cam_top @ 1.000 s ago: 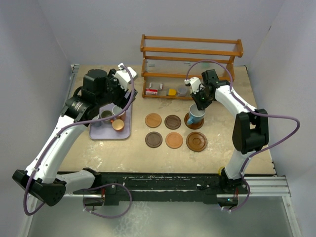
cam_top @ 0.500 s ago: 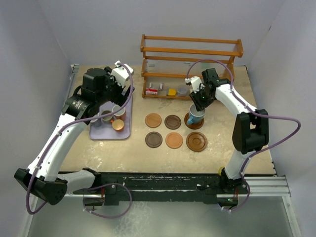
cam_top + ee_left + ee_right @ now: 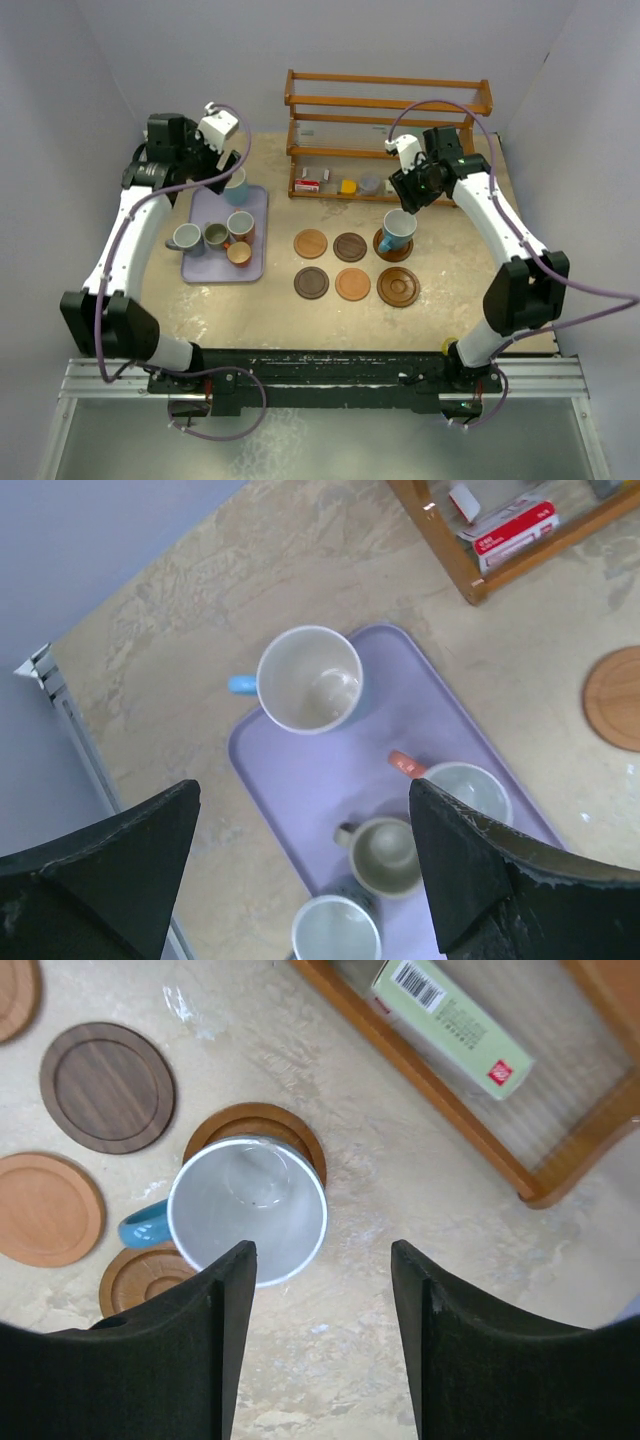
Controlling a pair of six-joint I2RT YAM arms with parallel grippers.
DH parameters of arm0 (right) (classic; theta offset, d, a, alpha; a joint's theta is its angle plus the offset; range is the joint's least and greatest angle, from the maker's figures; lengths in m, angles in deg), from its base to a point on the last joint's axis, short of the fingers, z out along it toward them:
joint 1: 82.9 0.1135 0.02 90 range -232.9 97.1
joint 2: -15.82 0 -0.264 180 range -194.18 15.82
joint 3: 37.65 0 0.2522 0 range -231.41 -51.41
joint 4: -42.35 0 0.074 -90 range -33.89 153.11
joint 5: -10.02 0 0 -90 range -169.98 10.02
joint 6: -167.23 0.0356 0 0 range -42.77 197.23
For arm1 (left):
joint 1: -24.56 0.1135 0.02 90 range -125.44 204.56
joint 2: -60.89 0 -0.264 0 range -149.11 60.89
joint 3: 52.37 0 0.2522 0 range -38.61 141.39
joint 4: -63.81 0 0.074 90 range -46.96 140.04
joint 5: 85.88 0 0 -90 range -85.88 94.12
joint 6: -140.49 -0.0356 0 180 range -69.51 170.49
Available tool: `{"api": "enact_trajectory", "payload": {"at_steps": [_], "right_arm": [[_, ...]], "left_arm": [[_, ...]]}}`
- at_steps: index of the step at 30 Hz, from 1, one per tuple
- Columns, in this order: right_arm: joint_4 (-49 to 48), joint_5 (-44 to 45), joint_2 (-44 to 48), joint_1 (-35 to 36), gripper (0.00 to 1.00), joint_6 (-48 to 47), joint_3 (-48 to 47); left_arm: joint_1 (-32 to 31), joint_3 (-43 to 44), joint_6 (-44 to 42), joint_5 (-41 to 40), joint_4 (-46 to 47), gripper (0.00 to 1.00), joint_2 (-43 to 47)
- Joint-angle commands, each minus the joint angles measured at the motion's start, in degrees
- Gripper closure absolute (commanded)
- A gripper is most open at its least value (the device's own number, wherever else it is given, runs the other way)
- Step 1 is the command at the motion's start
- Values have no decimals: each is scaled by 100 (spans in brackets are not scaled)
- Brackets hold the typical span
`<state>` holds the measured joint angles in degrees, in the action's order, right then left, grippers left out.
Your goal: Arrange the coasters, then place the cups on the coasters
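In the middle of the worktop, nearer its right edge, a blue mug (image 3: 247,1210) stands on the far right coaster (image 3: 255,1118) of a two-row block, and the right tool (image 3: 322,1260) hangs just above it with its jaws apart and nothing in them. The fingers look close to the rim, so the first risk is here: if the arm lifts away at a slant, a finger could catch the rim or the handle and tip the mug or drag it and the loose coaster out of line. The five bare coasters (image 3: 352,284) lie close together, so one shove could disturb several. Toward the far left corner, the left tool (image 3: 303,800) is wide open and empty over the far end of the tray (image 3: 215,270), above a pale blue mug (image 3: 309,678) whose handle points at the left edge. A descent off centre could land a finger on the rim instead of astride the wall, knocking the mug over or sliding the tray. The four smaller mugs (image 3: 215,236) crowd the tray's near end, so a grab there may bump a neighbour. I judge a wide mug set on a small coaster could also overhang and nudge the next one.
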<state>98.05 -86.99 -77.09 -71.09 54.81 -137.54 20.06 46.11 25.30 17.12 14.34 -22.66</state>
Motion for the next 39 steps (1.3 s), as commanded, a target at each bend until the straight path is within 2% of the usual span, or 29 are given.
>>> {"api": "enact_trajectory", "payload": {"at_steps": [1,6,12,18,21,34,39], "right_arm": [[41,-98,679,-22,39,239,-121],[212,-415,1271,-21,31,441,31],[269,-928,1785,-21,28,478,467],[207,-1166,2186,-19,27,507,978],[249,-1283,2285,-21,28,563,1122],[139,-1332,2236,-21,31,616,1318],[134,-1355,2189,-21,32,612,1333]], "left_arm": [[422,805,-564,854,-23,18,-845],[651,1859,-944,1185,-333,18,-2035],[678,3166,-1519,1471,-889,17,-3321],[678,4835,-2368,1707,-2097,17,-4641],[678,5360,-2673,1692,-2584,19,-5102],[597,5346,-3047,1684,-2663,45,-5419],[416,5277,-3173,1432,-2608,55,-5461]]}}
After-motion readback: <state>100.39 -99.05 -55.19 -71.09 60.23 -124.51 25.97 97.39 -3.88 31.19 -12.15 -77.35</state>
